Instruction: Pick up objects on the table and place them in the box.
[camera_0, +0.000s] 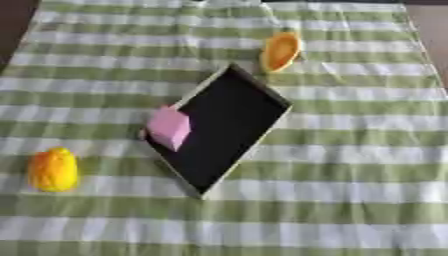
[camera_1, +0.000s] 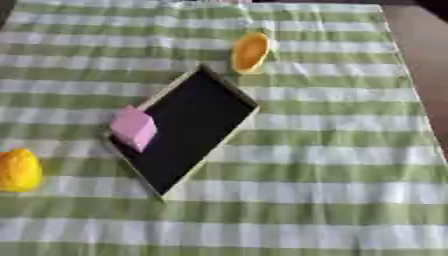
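Three objects show on the green-and-white striped cloth (camera_0: 350, 150) covering the worktop: a yellow rounded object (camera_0: 52, 170) at the left, a pink cube (camera_0: 169, 127) on the left edge of the black box (camera_0: 229, 125), an orange oval object (camera_0: 280, 51) beyond it. Neither hand shows, so its fingers cannot be judged.

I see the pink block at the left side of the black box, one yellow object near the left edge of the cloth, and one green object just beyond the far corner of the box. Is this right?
Not quite: the object beyond the far corner of the black box is orange, not green, as the left eye view shows. The pink block and the yellow object are as you say.
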